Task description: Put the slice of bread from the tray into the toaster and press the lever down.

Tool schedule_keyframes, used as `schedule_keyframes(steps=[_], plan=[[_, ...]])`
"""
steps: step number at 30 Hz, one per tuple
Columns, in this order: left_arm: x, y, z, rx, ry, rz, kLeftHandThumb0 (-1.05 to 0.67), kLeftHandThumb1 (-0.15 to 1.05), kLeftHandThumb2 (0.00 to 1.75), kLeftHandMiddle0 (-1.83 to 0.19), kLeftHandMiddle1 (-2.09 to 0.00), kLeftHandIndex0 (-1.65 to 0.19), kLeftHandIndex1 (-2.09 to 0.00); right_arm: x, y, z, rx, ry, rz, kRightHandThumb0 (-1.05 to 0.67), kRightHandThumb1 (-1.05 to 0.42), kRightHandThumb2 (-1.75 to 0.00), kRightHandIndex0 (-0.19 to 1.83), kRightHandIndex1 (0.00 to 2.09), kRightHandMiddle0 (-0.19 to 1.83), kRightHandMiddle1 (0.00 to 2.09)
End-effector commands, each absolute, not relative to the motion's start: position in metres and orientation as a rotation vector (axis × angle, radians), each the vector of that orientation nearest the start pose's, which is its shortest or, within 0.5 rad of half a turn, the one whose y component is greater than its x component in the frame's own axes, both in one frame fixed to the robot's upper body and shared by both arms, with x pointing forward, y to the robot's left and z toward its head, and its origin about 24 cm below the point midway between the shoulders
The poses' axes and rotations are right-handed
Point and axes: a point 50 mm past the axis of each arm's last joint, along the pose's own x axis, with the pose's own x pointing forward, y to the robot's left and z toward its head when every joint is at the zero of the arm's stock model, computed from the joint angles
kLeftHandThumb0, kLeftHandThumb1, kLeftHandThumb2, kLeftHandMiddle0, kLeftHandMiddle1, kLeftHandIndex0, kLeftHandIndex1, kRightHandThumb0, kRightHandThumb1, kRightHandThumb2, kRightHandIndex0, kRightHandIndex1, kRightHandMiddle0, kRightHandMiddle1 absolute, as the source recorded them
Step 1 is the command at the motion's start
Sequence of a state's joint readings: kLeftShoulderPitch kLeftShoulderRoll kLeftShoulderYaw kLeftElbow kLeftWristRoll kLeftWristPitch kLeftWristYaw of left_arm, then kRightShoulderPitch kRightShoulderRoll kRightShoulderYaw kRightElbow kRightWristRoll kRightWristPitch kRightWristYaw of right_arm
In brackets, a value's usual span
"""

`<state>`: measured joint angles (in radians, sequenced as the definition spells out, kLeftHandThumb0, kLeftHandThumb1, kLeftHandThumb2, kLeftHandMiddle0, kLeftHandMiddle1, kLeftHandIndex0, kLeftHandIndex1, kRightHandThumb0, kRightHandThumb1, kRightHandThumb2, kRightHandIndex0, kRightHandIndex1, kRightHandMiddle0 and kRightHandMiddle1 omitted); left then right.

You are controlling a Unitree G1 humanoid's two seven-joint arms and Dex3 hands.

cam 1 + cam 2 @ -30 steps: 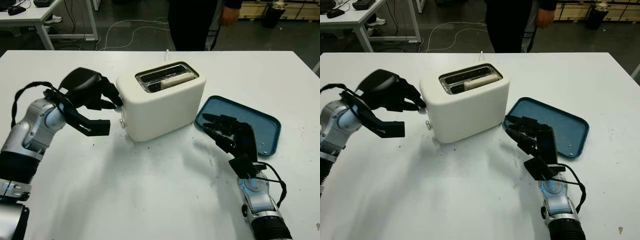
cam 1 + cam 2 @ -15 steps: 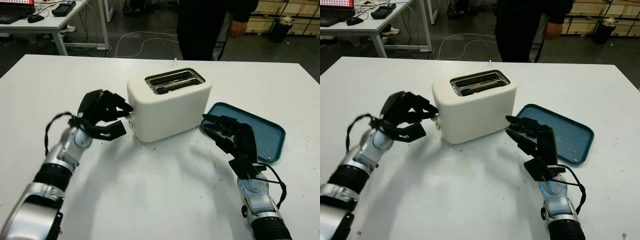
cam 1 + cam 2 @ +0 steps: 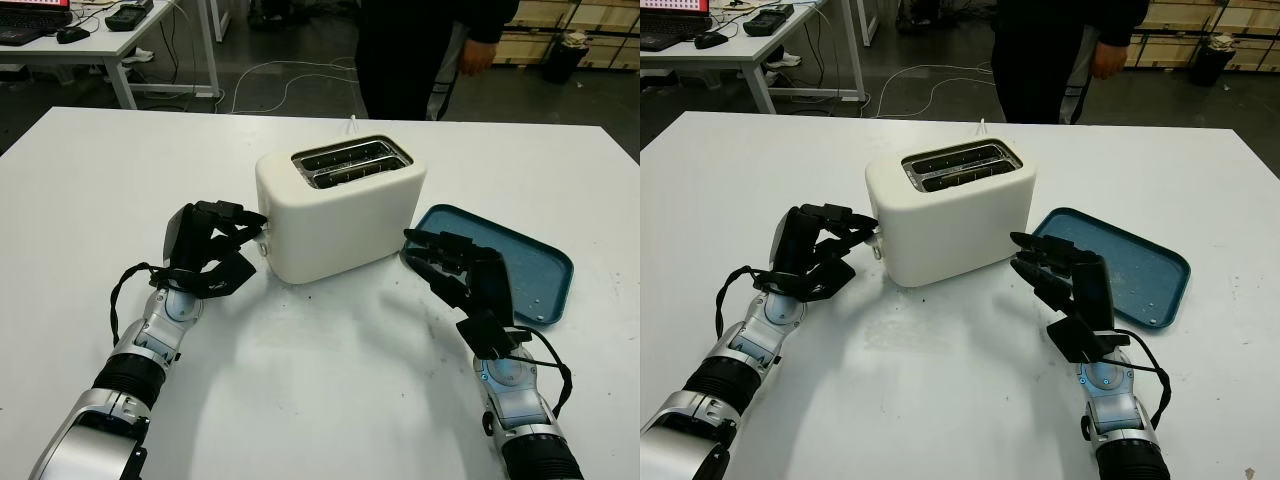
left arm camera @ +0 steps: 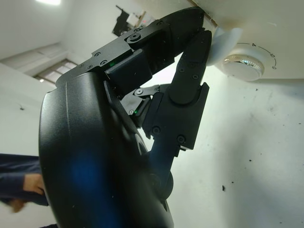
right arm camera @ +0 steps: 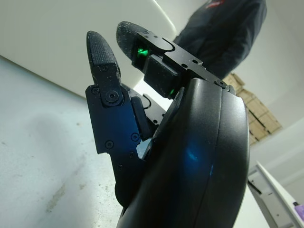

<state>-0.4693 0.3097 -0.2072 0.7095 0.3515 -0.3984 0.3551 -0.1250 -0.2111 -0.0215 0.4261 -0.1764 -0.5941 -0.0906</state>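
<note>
one steady downward push is done: left hand [image 3: 212,252] fingers, curled on the lever [image 3: 259,226] of the toaster [image 3: 340,208], right hand [image 3: 465,280] open beside

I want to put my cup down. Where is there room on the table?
The white table is bare behind the left hand, and near the front between both arms. It is crowded around the toaster, with the right hand at the blue tray.
</note>
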Motion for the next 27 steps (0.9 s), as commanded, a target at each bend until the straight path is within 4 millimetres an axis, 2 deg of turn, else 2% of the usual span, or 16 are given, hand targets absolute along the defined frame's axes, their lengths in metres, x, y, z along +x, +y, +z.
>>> schedule_keyframes(steps=[1, 7, 15, 17, 18, 19, 20, 23, 27], plan=[[0.304, 0.097, 0.002, 0.713, -0.07, -0.322, -0.27, 0.92, 0.04, -0.82, -1.28, -1.19, -0.03, 0.265, -0.188, 0.036, -0.354, -0.295, 0.002, -0.46, -0.88, 0.0, 1.07, 0.21, 1.05, 0.0], [0.308, 0.094, 0.025, 0.714, -0.168, -0.317, -0.26, 0.89, 0.0, -0.82, -1.57, -1.2, -0.05, 0.265, -0.188, 0.037, -0.355, -0.299, 0.003, -0.46, -0.88, 0.0, 1.07, 0.22, 1.05, 0.0], [0.31, 0.089, 0.049, 0.743, -0.228, -0.302, -0.29, 0.83, 0.0, -0.84, -1.51, -1.28, -0.18, 0.265, -0.19, 0.038, -0.358, -0.299, 0.0, -0.46, -0.88, 0.0, 1.06, 0.23, 1.05, 0.0], [0.31, 0.09, 0.053, 0.797, -0.24, -0.304, -0.3, 0.83, 0.0, -0.82, -1.51, -1.03, -0.7, 0.265, -0.191, 0.038, -0.358, -0.298, -0.001, -0.46, -0.88, 0.0, 1.06, 0.23, 1.05, 0.0], [0.309, 0.09, 0.053, 0.832, -0.246, -0.307, -0.31, 0.83, 0.0, -0.81, -1.53, -0.93, -0.89, 0.265, -0.191, 0.038, -0.359, -0.297, -0.001, -0.47, -0.88, 0.0, 1.06, 0.24, 1.05, 0.0], [0.309, 0.091, 0.053, 0.884, -0.246, -0.317, -0.32, 0.84, 0.0, -0.79, -1.53, -0.87, -1.02, 0.265, -0.192, 0.038, -0.36, -0.298, 0.0, -0.47, -0.88, 0.0, 1.06, 0.24, 1.05, 0.0], [0.309, 0.091, 0.052, 0.938, -0.249, -0.328, -0.33, 0.84, 0.01, -0.77, -1.52, -0.85, -1.07, 0.265, -0.192, 0.038, -0.364, -0.298, 0.0, -0.47, -0.88, 0.0, 1.06, 0.24, 1.05, 0.0], [0.307, 0.09, 0.044, 1.055, -0.234, -0.374, -0.31, 0.82, 0.0, -0.76, -1.38, -0.85, -0.98, 0.264, -0.194, 0.038, -0.372, -0.301, -0.001, -0.47, -0.89, 0.0, 1.05, 0.24, 1.05, 0.0], [0.305, 0.084, 0.023, 1.099, -0.17, -0.386, -0.27, 0.79, 0.0, -0.71, -1.46, -0.89, -0.84, 0.263, -0.199, 0.039, -0.372, -0.303, -0.003, -0.48, -0.89, 0.0, 1.04, 0.24, 1.04, 0.0]])
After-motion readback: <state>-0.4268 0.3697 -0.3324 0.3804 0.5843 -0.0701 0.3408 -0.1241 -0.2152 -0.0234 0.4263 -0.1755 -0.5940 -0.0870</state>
